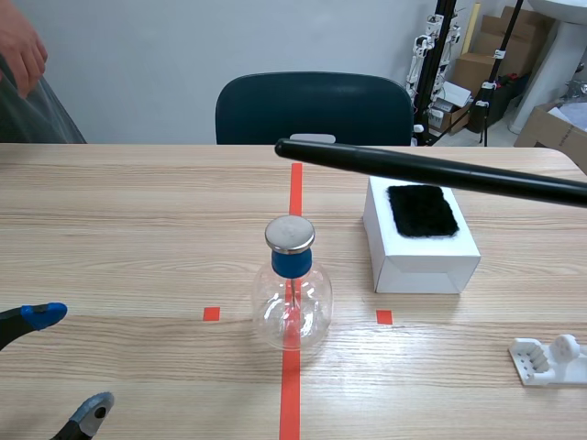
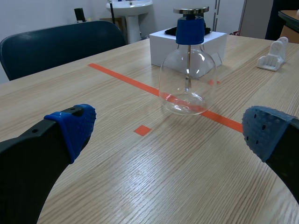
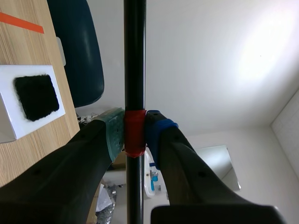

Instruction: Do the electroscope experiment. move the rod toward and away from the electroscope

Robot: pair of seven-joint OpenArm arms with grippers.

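**Rod Pass Over the Electroscope: Grip, Heading and Approach**

**Scene view.** The rod (image 1: pixel 431 171) is held off the table (image 1: pixel 138 229) by the arm entering at 3 o'clock. Its long axis runs nearly level across the picture, from 3 o'clock toward 9 to 10 o'clock. The free tip points that way and ends at about 12 o'clock of the electroscope (image 1: pixel 292 289), past its metal cap (image 1: pixel 290 235) and apart from it. The white box (image 1: pixel 420 240) with the black pad (image 1: pixel 422 210) sits at 2 o'clock of the electroscope, under the rod's middle. The left gripper (image 1: pixel 69 362) rests released at 8 o'clock, well apart from the flask.

**Left wrist view.** The fingers are spread wide with nothing between them. The electroscope (image 2: pixel 188 70) stands upright at 12 o'clock, ahead of them.

**Right wrist view.** The right gripper (image 3: pixel 135 135) is clenched on the rod (image 3: pixel 134 56) at its red band (image 3: pixel 134 133). The rod runs straight ahead toward 12 o'clock, crosswise to the jaws. The box lies at 10 o'clock.

**Procedure note.** Judged from these views:
- Bring the tip close above the cap without touching it, then withdraw along the same line.
- Keep the axis level and the travel slow.
- Clear the box, and avoid knocking the flask, which looks light and easy to tip.
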